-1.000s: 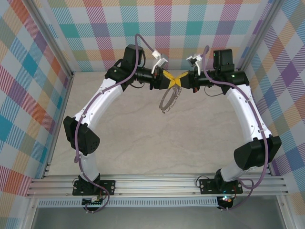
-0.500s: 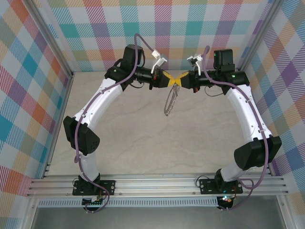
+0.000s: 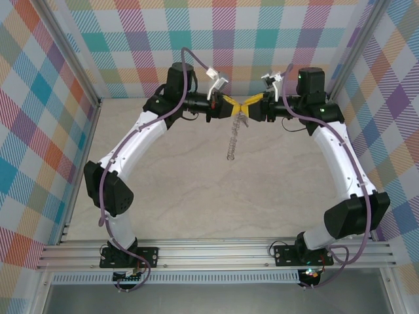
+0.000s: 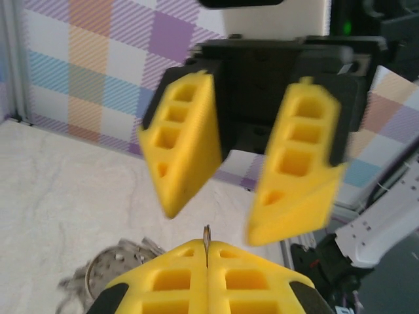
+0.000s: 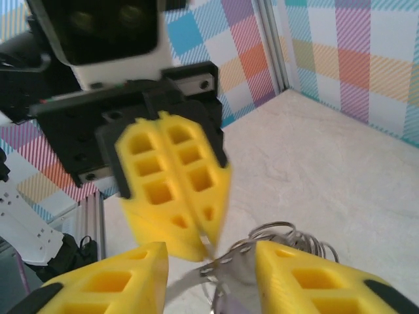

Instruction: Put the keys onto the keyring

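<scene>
**Keyring hangs from the left gripper over the far side of the bench**

The left gripper [image 3: 232, 106], a pair of yellow latticed plastic fingers on a black mount, has its fingers pressed flat together. In the left wrist view a thin sliver of metal stands up out of the seam between their tips. The large grey metal keyring [image 3: 234, 140], a thin oval edged with many small wire loops, hangs from those tips. From above it appears almost edge-on, dangling over the pale marbled bench [image 3: 196, 190]. It is near the far edge, about midway between the left and right edges, and clear of the surface.

The right gripper [image 3: 251, 103] faces the left one tip to tip, just beside it, with its two yellow fingers spread apart. In the right wrist view the upper wire of the keyring passes through the gap between them. Whether the wire touches either pad cannot be told. A flat silver strip shows low in that gap, too blurred to say whether it is the blade of the key.

Both arms arch in from the near edge and meet above the far part of the bench.
</scene>
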{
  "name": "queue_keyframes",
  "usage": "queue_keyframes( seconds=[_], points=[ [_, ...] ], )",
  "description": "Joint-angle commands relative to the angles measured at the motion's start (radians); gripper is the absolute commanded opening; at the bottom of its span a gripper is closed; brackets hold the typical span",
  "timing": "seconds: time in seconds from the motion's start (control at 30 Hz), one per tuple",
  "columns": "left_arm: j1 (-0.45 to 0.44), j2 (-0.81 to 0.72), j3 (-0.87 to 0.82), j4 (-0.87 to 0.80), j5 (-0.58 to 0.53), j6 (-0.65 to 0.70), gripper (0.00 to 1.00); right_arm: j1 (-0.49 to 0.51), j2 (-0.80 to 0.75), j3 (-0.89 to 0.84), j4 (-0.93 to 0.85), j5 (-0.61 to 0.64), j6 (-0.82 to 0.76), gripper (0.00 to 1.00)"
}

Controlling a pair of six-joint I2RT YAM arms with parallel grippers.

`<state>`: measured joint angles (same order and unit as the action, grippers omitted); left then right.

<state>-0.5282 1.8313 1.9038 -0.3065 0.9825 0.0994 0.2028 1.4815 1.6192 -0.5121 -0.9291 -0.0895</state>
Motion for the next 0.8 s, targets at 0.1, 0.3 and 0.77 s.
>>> queue_keyframes(
  seconds=[0.1, 0.3, 0.77],
  points=[
    [-0.006, -0.089, -0.111, 0.28, -0.092, -0.128, 0.0, -0.026, -0.155, -0.113, 0.22, 0.06, 0.147, 0.46],
    [-0.006, -0.116, -0.191, 0.432, -0.113, -0.209, 0.0, -0.031, -0.253, -0.314, 0.421, 0.221, 0.265, 0.47],
    [-0.007, -0.134, -0.229, 0.562, -0.074, -0.305, 0.0, -0.033, -0.245, -0.478, 0.592, 0.035, 0.329, 0.59]
  ],
)
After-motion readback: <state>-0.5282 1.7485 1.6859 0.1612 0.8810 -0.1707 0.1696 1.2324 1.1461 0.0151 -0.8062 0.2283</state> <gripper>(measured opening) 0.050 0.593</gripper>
